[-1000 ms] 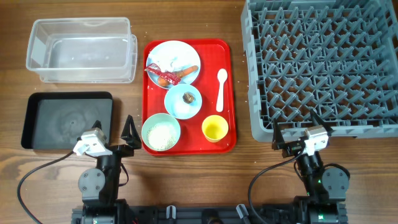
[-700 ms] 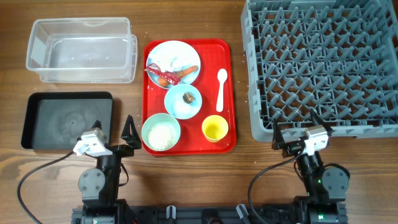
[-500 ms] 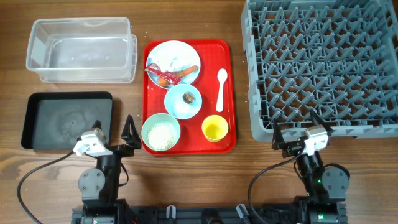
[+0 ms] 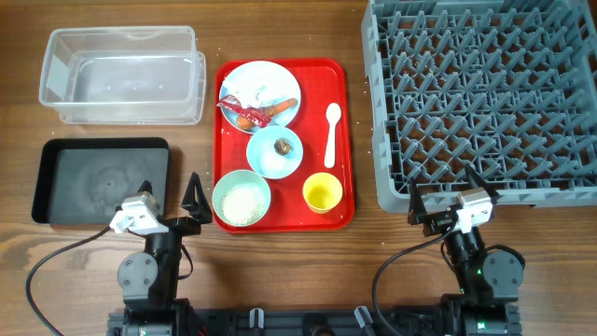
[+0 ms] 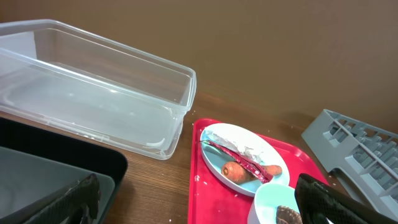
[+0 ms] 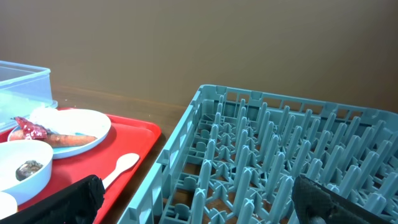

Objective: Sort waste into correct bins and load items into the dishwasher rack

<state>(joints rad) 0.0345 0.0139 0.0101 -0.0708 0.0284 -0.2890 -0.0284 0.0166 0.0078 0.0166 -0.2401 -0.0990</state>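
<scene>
Nothing has moved since a second ago: both grippers sit with jaws wide apart and empty, left gripper (image 4: 169, 196) just left of the red tray (image 4: 322, 84), right gripper (image 4: 445, 194) well right of it by the dishwasher rack (image 4: 485, 93). Only overhead shows me the tray's yellow cup (image 4: 322, 193) and rice-filled green bowl (image 4: 242, 199); the left wrist view misses them.

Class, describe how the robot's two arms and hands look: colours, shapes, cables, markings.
Both arms are black with round joint housings. The left hand and right hand each carry two black, pointed fingers and a white block at the wrist. A thin black cable loops beside each base. No markings are readable.
</scene>
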